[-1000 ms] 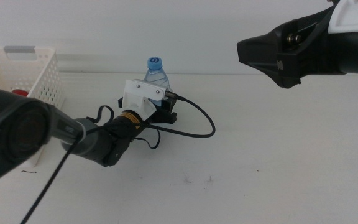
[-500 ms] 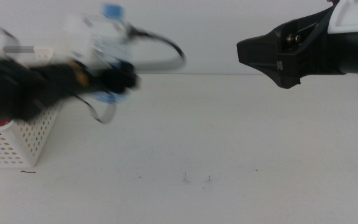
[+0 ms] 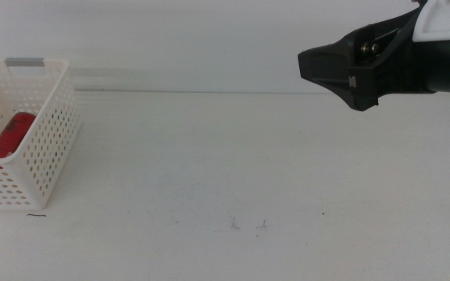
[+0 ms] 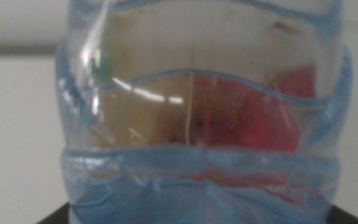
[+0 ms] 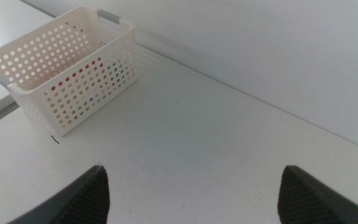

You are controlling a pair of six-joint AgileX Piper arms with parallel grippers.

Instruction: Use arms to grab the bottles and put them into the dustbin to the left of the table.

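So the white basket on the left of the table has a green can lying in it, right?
Not quite. The can lying in the white basket is red, not green, as the middle view shows. The basket does sit on the left of the table.

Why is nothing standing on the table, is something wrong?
Nothing looks broken or spilled. A red can lies tipped inside the white basket. The left wrist view is filled by a clear blue-tinted bottle. The right gripper hangs open above the table.

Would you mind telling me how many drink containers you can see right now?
2: a red can lying inside the white basket, and a clear water bottle filling the left wrist view. Others may be hidden in the basket.
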